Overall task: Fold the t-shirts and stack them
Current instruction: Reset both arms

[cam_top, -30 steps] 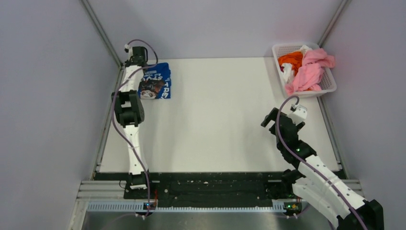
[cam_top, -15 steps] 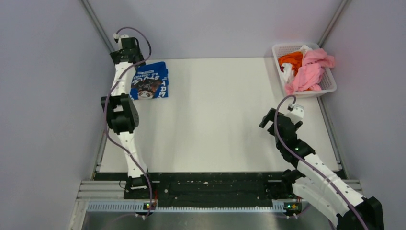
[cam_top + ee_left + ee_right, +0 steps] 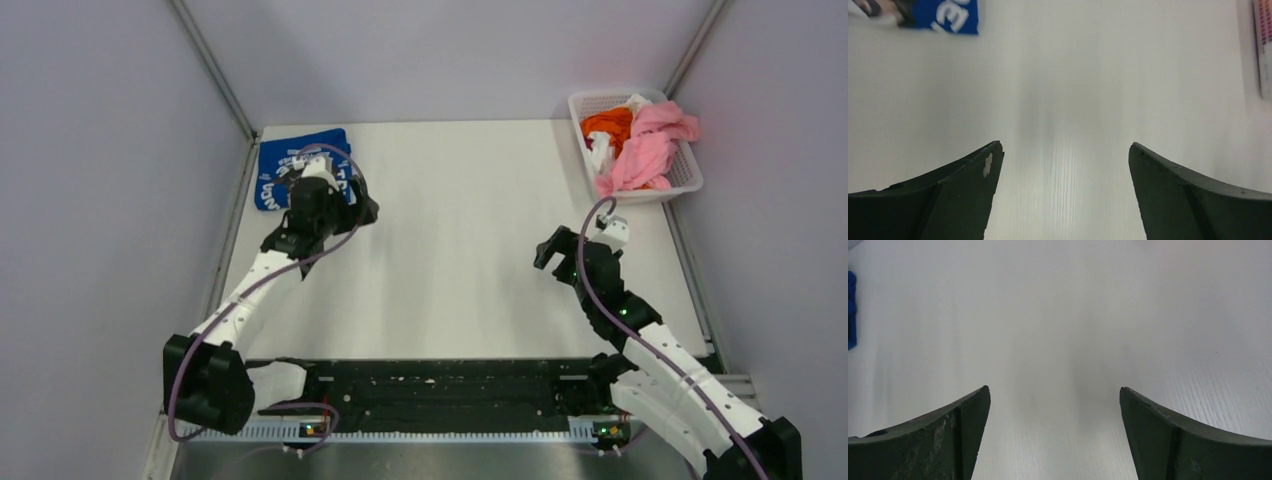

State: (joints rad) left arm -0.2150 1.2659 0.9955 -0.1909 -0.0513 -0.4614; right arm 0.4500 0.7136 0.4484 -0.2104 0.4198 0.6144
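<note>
Blue t-shirt (image 3: 272, 168): folded and lying flat in the upper left corner of the table (image 3: 460, 260) in the top view. White lettering shows on it, and its lower right part is hidden behind the left arm's wrist.
Blue t-shirt, left wrist view (image 3: 950, 15): one corner with white letters in the upper left of the frame, flat on the table and well apart from the fingers.
Blue t-shirt, right wrist view (image 3: 850, 310): a thin blue sliver at the left edge.
Left gripper (image 3: 354, 212): jaws spread wide and holding nothing. It sits just at the lower right of the blue t-shirt, over bare table.
Left gripper, own camera (image 3: 1063, 192): two dark fingers (image 3: 953, 195) at the lower corners, with only white tabletop between them.
Right gripper (image 3: 558, 250): jaws spread wide and empty, right of centre in the top view, below and left of the basket.
Right gripper, own camera (image 3: 1055, 432): bare white table between its fingers (image 3: 1193, 440).
Basket (image 3: 690, 182): white lattice, in the upper right corner of the table.
Pink t-shirt (image 3: 650, 145): crumpled in the basket, spilling over its right rim.
Orange t-shirt (image 3: 608, 122): bunched in the upper left part of the basket, beside the pink one.
White t-shirt (image 3: 600, 150): a small bundle below the orange one, inside the basket.
</note>
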